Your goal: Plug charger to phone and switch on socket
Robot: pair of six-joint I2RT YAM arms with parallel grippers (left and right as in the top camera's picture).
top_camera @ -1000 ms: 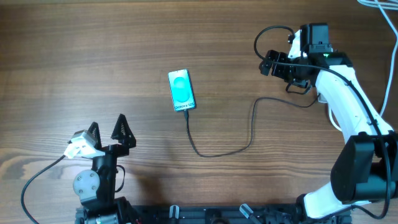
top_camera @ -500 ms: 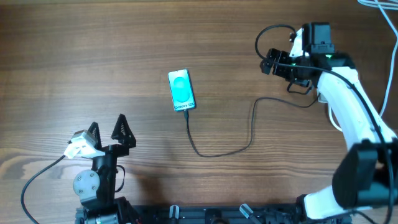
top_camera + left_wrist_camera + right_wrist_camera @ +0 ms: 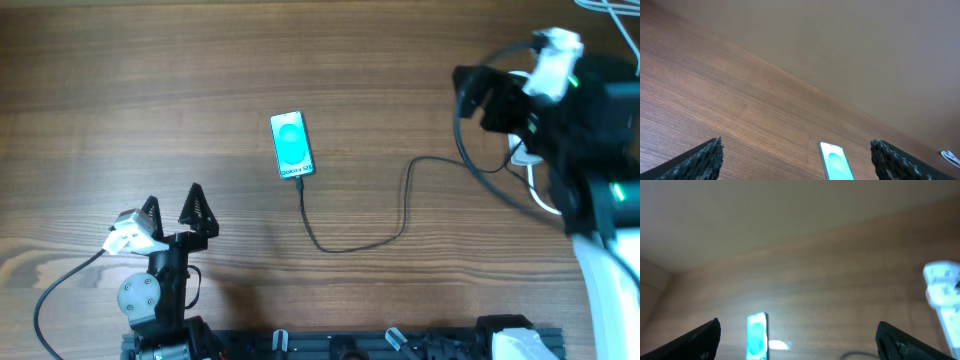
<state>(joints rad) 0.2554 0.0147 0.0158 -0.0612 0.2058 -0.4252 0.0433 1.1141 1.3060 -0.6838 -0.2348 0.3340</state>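
Surface [image 3: 120, 80]: one, brown wood grain, carrying all items below.

Left claw [image 3: 172, 195]: one, at the lower left of the overhead view. Released; its two black toothed fingers [image 3: 705, 159] stand wide apart and grip nothing. It is well apart from the phone.

Phone [image 3: 292, 146]: one, lying flat near the middle of the surface, teal screen up, white text strip at its near end. It also appears between the fingers in the left wrist view [image 3: 836, 160] and, blurred, in the right wrist view [image 3: 756, 342].

Charger [image 3: 406, 195]: one thin black cable. One end meets the phone's near end; whether the tip is fully seated cannot be told. From there it loops down, right and up, then runs under the right arm.

Right claw [image 3: 797, 325]: one, raised above the right side of the surface. Released; two fingers spread wide, nothing held.

Socket [image 3: 941, 279]: one blurred white block at the right edge of the right wrist view, probably the power strip. Its switch is not legible.
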